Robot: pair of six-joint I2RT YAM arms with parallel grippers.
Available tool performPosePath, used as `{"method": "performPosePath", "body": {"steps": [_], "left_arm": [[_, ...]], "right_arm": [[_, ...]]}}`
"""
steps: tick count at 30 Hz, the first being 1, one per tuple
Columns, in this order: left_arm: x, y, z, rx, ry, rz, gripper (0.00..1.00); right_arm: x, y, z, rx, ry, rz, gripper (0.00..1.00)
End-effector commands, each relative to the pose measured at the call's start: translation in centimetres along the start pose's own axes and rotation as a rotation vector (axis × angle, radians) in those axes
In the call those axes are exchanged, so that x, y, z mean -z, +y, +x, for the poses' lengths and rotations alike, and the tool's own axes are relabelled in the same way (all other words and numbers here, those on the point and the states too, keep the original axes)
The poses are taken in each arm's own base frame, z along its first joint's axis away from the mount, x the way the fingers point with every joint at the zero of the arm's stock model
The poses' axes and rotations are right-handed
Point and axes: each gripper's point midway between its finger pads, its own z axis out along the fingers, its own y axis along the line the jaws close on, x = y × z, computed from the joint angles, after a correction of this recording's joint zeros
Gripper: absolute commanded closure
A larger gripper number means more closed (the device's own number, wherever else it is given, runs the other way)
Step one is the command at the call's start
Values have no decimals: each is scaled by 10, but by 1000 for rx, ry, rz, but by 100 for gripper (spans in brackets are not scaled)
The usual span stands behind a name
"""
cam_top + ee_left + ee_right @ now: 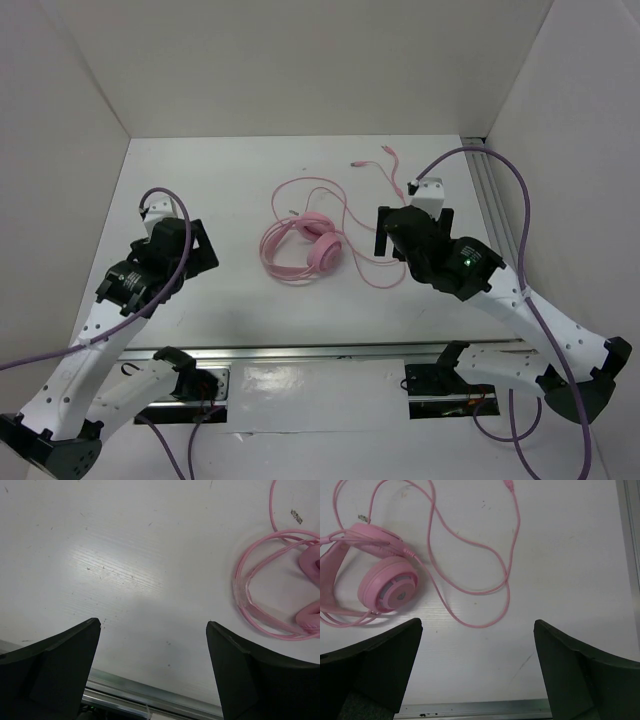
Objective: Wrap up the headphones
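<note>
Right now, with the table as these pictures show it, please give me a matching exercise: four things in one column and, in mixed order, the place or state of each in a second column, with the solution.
Things
1. headphones
2. plugs
3. left gripper
4. right gripper

Place or state
A. open, above a loop of the cord
B. lying in the middle of the table
C. open, above bare surface
D. at the far side

Pairs: 1-B, 2-D, 3-C, 4-A

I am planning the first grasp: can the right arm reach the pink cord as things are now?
Probably yes. The right hand is open and empty, and the cord loops on the table just ahead of it, with nothing lying between.
</note>
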Motion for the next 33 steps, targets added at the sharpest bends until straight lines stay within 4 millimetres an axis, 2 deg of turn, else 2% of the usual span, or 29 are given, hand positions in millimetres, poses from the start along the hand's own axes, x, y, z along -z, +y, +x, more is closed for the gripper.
{"method": "performPosePath", "body": {"steps": [1,6,8,10,11,13,14,15,16,17,18,19,20,23,24,26,29,31,33], "left_arm": [[1,-3,-5,-2,-25,22,0],[7,-17,-8,-22,-22,106,0],[16,-25,-13,53,-24,152,0],[24,-51,-1,88,48,298,0],[24,-73,-8,133,26,386,0],[5,-91,19,144,103,411,0],[-5,-106,18,175,95,432,0],[-19,-111,27,175,123,405,0],[-41,-121,44,150,185,359,0],[-52,-130,48,147,199,365,0],[-59,-143,40,155,187,376,0],[-71,-144,41,147,186,338,0],[-90,-145,55,120,229,283,0],[-115,-155,56,93,224,239,0],[-133,-150,70,74,270,185,0],[-145,-149,76,76,298,149,0],[-161,-143,97,71,335,97,0],[-168,-147,102,67,351,96,0],[-177,-140,120,52,393,54,5]], "right_arm": [[-2,-7,-2,7,-7,33,0],[4,4,-8,-5,-15,-45,0],[3,8,-5,2,-6,-65,0],[3,11,-4,5,-6,-84,0],[4,13,-5,-1,-8,-96,0],[4,17,-6,2,-6,-118,0],[2,21,-5,2,-1,-126,0],[2,21,-5,2,-1,-126,0],[0,22,-3,8,5,-122,0],[0,22,-3,8,5,-122,0],[-2,22,0,21,19,-113,0],[-2,18,2,30,21,-96,0],[-2,19,2,19,22,-96,0],[-3,22,6,26,29,-110,0],[0,23,5,19,28,-125,0],[1,24,7,14,29,-139,0],[3,27,8,13,27,-160,0],[3,26,10,14,28,-159,0],[4,29,9,6,24,-172,0]]}}
